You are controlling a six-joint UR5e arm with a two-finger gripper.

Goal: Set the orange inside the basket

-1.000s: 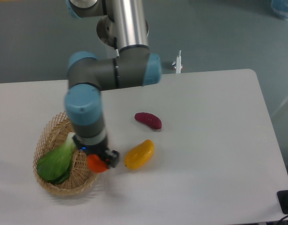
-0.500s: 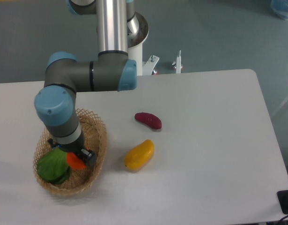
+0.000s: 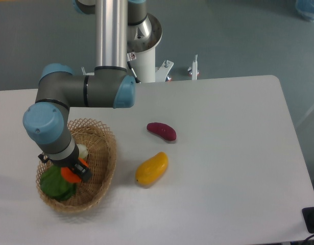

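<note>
Across the frame lies a white rectangular table (image 3: 223, 153) with rounded corners, set against a grey floor. Over its left half stands the robot arm (image 3: 82, 92), a silver upright tube with grey links and light blue joint caps, bent downward at the wrist above the left end of the table. Below the wrist sits the oval, light tan woven wicker basket (image 3: 103, 153) with an openwork rim, resting near the table's front left corner. Inside the basket, toward its left side, lies a green leafy vegetable (image 3: 53, 185) with a pale stalk end showing just beside the wrist. The black two-finger gripper (image 3: 75, 173) hangs within the basket's outline, and its fingers are opening around the small round bright orange fruit (image 3: 71, 175), which is partly hidden by them. The orange is thus positioned over the basket interior, touching or just above the leafy vegetable; which of the two cannot be determined. To the right of the basket, apart from it, an elongated yellow-orange mango-like fruit (image 3: 151, 168) lies on the bare table. Slightly behind it and to its right lies a smaller dark purple-red oblong vegetable (image 3: 162, 130), separate from the yellow fruit.
</note>
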